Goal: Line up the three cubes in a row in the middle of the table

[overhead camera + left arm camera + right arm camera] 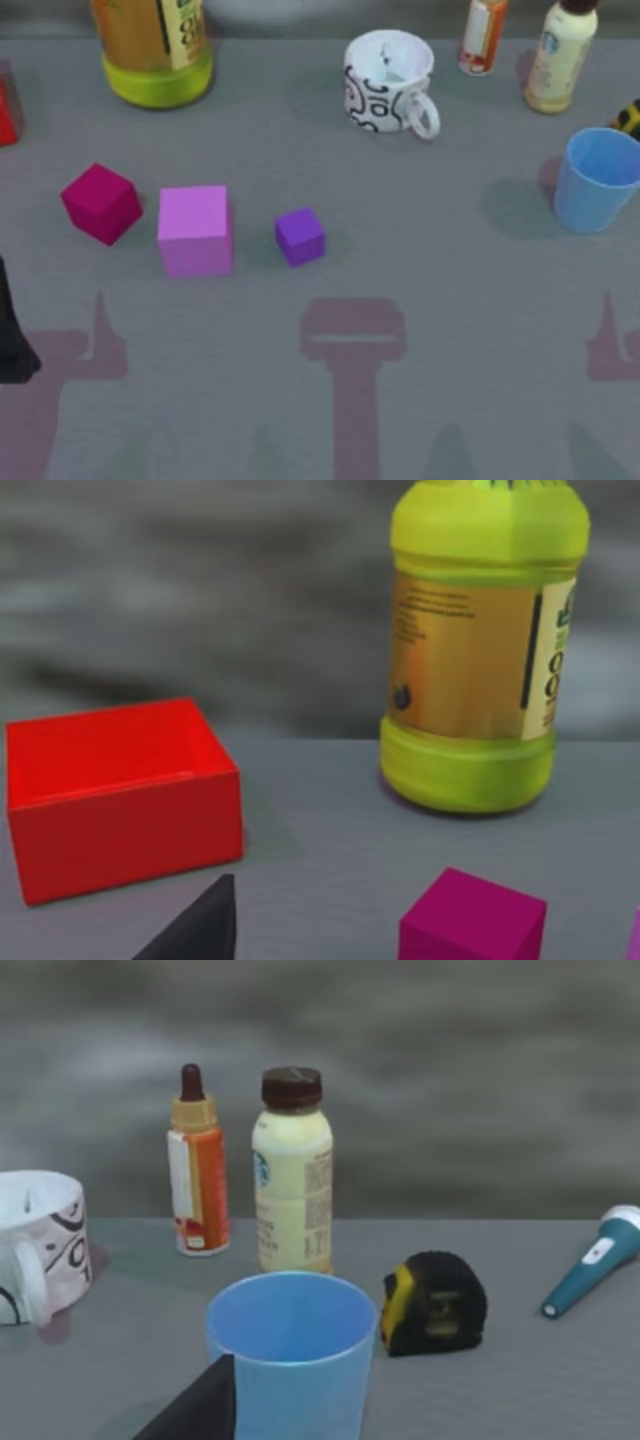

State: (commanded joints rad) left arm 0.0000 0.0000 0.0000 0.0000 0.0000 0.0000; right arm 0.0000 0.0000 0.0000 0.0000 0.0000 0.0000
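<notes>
Magenta cube [100,202], pink-violet cube [194,229], purple cube [300,236], grey table [450,300].

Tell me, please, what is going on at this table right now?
Nothing is being held. The dark magenta cube, the large pink-violet cube and the small purple cube sit in a rough row left of the table's middle. The left arm is parked at the left edge; the right arm is out of the top view.
</notes>
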